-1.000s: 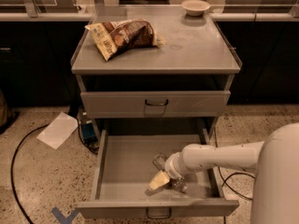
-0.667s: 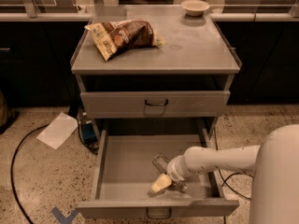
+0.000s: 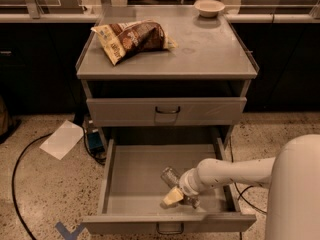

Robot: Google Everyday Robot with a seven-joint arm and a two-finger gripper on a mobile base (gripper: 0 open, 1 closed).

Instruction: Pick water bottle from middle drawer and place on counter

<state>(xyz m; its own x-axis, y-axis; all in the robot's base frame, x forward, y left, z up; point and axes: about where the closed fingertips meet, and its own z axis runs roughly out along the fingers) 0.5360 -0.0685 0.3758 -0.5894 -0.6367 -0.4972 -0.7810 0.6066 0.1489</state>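
The gripper (image 3: 181,198) is low in the open drawer (image 3: 131,171), near its front wall and right of centre. Whether it is closed on anything cannot be told from here. The water bottle (image 3: 170,175) lies tilted on the drawer floor just beside the gripper, on its far-left side, one end running in under the wrist. The pale arm (image 3: 227,171) reaches in from the right. The drawer above (image 3: 166,111) is shut. On the counter (image 3: 200,49) lie a crumpled snack bag (image 3: 132,38) at the far left and a small bowl (image 3: 209,7) at the far right – both well apart from the gripper. A sheet of paper (image 3: 62,139) lies on the floor to the left.
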